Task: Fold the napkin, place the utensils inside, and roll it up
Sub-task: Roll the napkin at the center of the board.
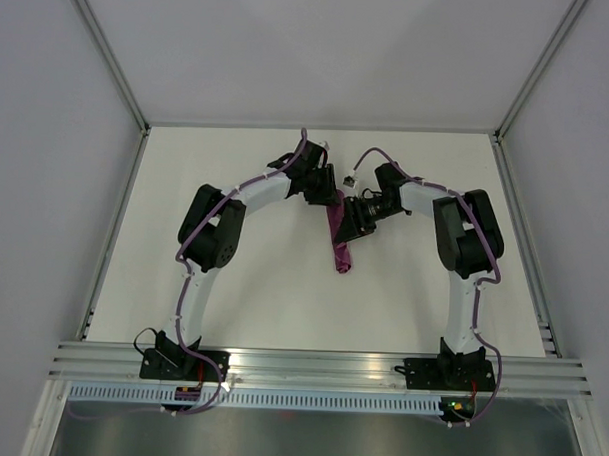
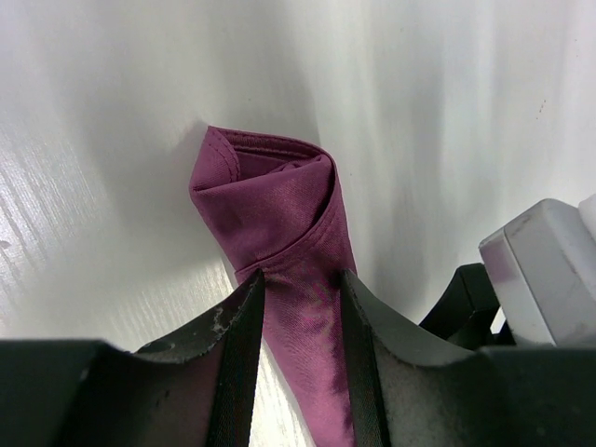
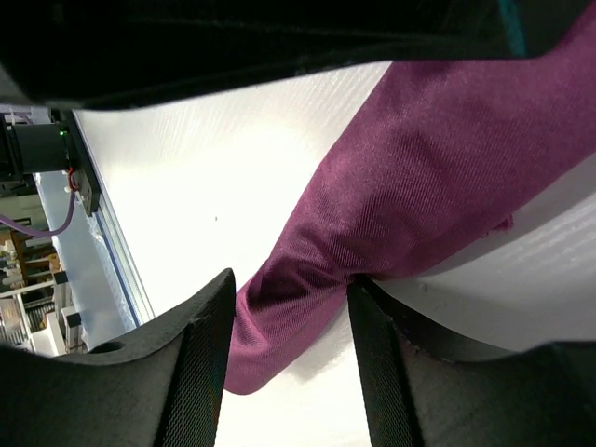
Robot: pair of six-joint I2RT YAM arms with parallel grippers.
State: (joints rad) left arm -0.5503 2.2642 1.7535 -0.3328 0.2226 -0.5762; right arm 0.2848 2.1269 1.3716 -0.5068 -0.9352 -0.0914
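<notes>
Lying on the white counter [image 1: 232,286] toward its far middle, the napkin [image 1: 340,241] is already a tight plum-magenta roll, its long axis running near to far with the near end slanting slightly right. Both arms meet over it. The left tool [image 2: 300,279] comes in from the left at the far end and pinches the roll between its pads, with the spiralled tip poking out just beyond the fingertips. The right tool [image 3: 291,279] reaches in from the right and straddles the roll a little nearer along its length. The cloth fills the gap between the fingers, and I cannot tell whether they press it or merely flank it. The right arm sits closer to the free near end, so any tidying of that end looks like its job. No utensils show; they are probably wrapped inside, though the folds hide them. The main obstruction is the arms themselves: the two wrists are crowded just beside each other above the roll, so a careless lift could drag or loosen the cloth.
</notes>
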